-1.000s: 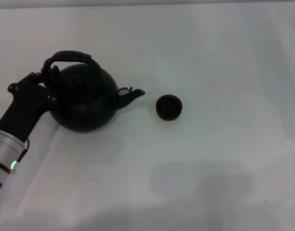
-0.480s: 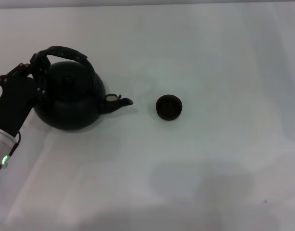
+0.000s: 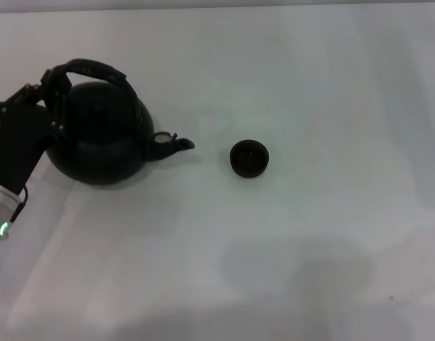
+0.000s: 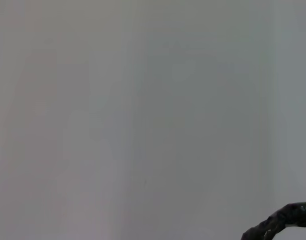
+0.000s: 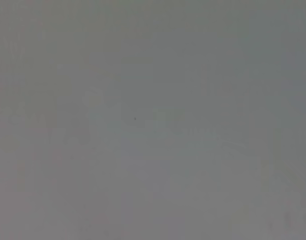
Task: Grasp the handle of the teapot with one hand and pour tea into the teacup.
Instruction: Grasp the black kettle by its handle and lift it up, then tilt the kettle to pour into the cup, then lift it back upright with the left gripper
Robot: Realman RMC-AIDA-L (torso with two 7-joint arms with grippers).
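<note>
Left hand (image 3: 55, 89) at the far left of the head frame, clamped on the left end of the handle (image 3: 93, 69), dark forearm running down to the lower left edge. Below that arched handle, the teapot (image 3: 97, 138), black and round, in the upper left of the frame just above the white table (image 3: 310, 249), spout (image 3: 176, 144) aimed right. Well apart to the right, near frame centre, the teacup (image 3: 249, 158), upright and small. In the left wrist view, just a dark rough curve of handle at the lower right corner. Right hand nowhere in view.
</note>
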